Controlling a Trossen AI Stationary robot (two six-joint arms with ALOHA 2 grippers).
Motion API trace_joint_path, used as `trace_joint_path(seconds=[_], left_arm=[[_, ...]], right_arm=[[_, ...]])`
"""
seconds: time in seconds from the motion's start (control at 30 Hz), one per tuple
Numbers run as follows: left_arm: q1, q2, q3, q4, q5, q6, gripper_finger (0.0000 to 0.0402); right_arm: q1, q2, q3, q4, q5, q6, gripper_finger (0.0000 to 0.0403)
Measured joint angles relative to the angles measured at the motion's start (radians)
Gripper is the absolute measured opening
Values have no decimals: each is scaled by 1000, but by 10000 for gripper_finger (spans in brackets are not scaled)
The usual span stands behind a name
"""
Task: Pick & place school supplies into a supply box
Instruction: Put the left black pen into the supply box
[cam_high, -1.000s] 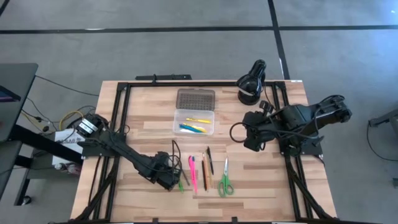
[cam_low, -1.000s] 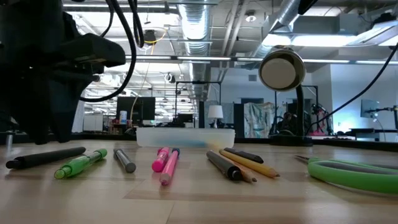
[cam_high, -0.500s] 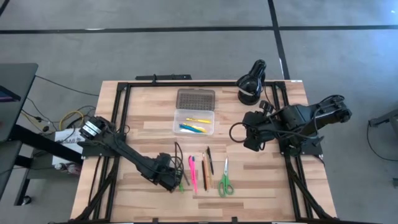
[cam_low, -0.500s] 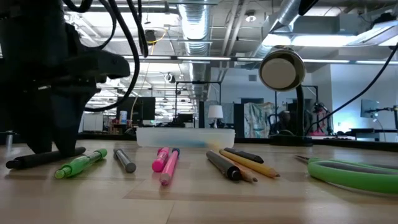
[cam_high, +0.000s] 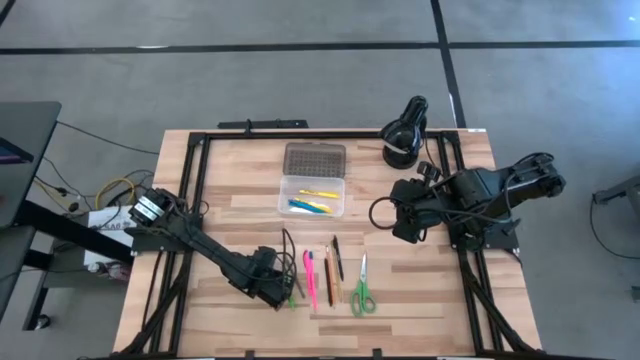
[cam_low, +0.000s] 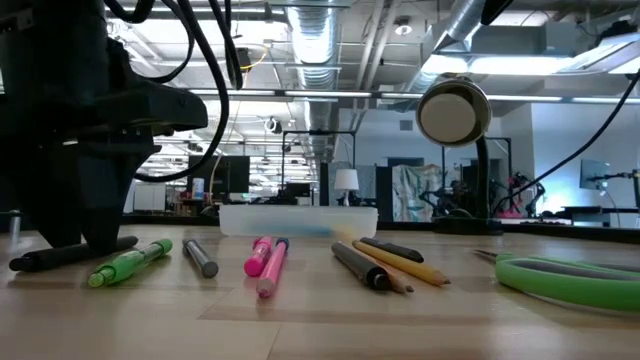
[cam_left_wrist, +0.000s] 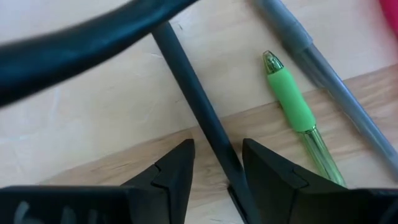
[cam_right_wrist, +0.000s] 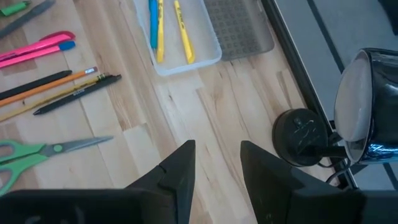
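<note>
A blue and two yellow pens are already laid in the supply box (cam_high: 313, 195). The black pen (cam_left_wrist: 199, 118) is straddled by the left gripper (cam_left_wrist: 217, 163), fingers open; the green pen (cam_high: 291, 297), pink markers (cam_high: 310, 277), pencils (cam_high: 329, 275) and scissors (cam_high: 362, 290) remain on the tabletop (cam_high: 230, 200). The right gripper (cam_right_wrist: 217, 158) is parked empty, part-open.

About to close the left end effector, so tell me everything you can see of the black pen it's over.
The black pen is a thin, straight, matte dark stick, plastic by its look. It lies flat on the wood table, leftmost in the row, beside the green pen without touching it. The left end effector straddles it, fingers open either side; contact can't be confirmed. A cable crosses in front of its far end in the wrist view.
</note>
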Motion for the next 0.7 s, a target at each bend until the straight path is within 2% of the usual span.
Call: trace_joint_path(seconds=[0.37,0.7], left_arm=[[15,1,0,-23,49,146,137],[40,0,0,-41,97,406,137]], right_arm=[[0,0,0,0,0,-2,121],[0,0,0,0,-2,-4,121]])
